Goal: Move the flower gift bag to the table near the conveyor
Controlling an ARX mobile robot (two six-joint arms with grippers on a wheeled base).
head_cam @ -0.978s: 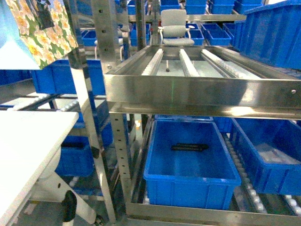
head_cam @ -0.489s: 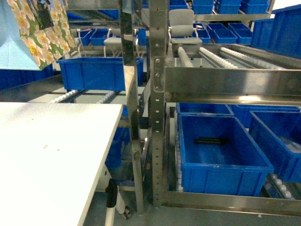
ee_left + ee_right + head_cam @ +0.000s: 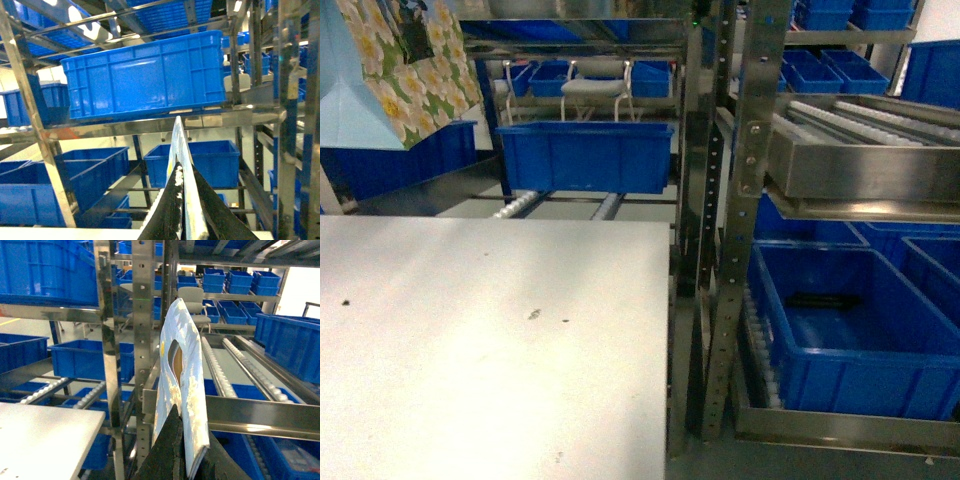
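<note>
Two claws, one light paper bag.
Left gripper [image 3: 181, 220] and right gripper [image 3: 182, 452] each pinch the flower gift bag [image 3: 405, 65] rim; thin, creasable, so keep your holds at the top edge.

table [image 3: 490, 340] left | conveyor [image 3: 860, 150] right | bin [image 3: 585, 155] behind table
</note>
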